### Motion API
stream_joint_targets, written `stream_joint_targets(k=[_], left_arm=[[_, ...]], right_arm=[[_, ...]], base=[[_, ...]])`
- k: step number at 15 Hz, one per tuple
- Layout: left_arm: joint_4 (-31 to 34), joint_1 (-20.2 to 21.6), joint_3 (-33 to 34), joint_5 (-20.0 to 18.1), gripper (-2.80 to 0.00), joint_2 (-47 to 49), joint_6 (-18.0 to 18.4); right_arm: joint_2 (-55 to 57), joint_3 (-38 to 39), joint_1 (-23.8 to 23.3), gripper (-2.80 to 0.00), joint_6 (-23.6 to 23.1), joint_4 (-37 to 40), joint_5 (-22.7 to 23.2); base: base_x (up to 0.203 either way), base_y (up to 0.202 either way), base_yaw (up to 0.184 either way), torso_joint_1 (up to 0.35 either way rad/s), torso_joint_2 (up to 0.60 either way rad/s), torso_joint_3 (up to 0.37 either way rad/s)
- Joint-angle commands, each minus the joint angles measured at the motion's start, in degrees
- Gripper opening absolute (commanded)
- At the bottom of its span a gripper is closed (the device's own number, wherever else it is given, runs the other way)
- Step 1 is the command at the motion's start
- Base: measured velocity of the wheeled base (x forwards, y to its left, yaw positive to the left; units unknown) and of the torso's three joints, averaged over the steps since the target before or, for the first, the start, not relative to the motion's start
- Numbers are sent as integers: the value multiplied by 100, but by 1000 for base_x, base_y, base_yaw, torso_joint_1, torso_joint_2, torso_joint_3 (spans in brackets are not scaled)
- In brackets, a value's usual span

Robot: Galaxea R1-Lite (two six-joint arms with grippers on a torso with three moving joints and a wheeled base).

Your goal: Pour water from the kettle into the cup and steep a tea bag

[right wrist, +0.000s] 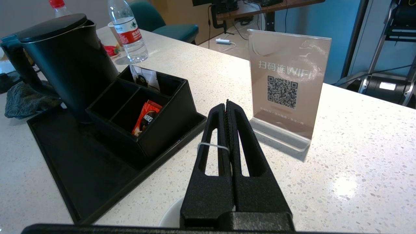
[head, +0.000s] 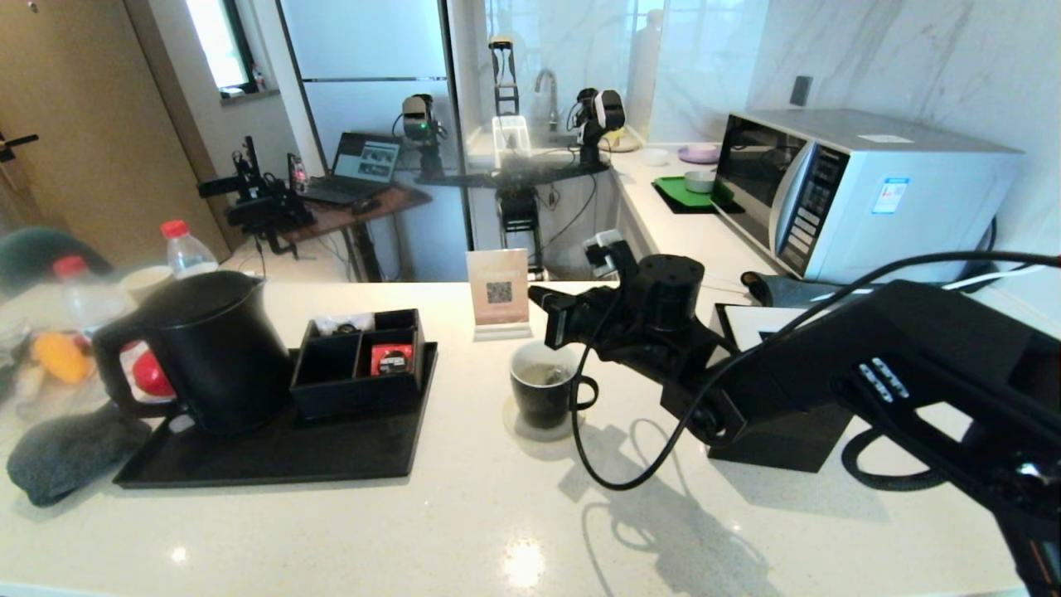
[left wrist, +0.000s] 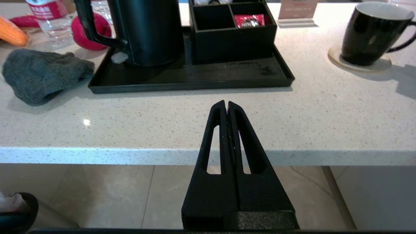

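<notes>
- Two steps look largely done, judging by the scene: the kettle stands upright on the black tray at the left, and the cup on its coaster at the counter's middle holds the tea bag.
- Right gripper hovers just above and behind the cup, jaws together on a thin white string; steeping seems under way.
- Left gripper is parked off the counter's near edge, jaws together, holding nothing.
- Releasing the string is probably what remains.
</notes>
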Motion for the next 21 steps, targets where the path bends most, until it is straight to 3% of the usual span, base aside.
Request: stream_joint_targets(k=[1,14,21], left_arm=[[-3,1,6,0,-280,-81,-4],[-12,1,24,7,-280,-81,24],[-12,1,24,0,-280,-81,31]], right_arm=[[19,40,-3,-280,3,-40,11],[-1000,-308,-36,-280,20,529,11],[-1013,-592,-20,-280,2,839,11]], base=[[0,0,0,0,0,0],[0,0,0,0,0,0],[0,0,0,0,0,0]])
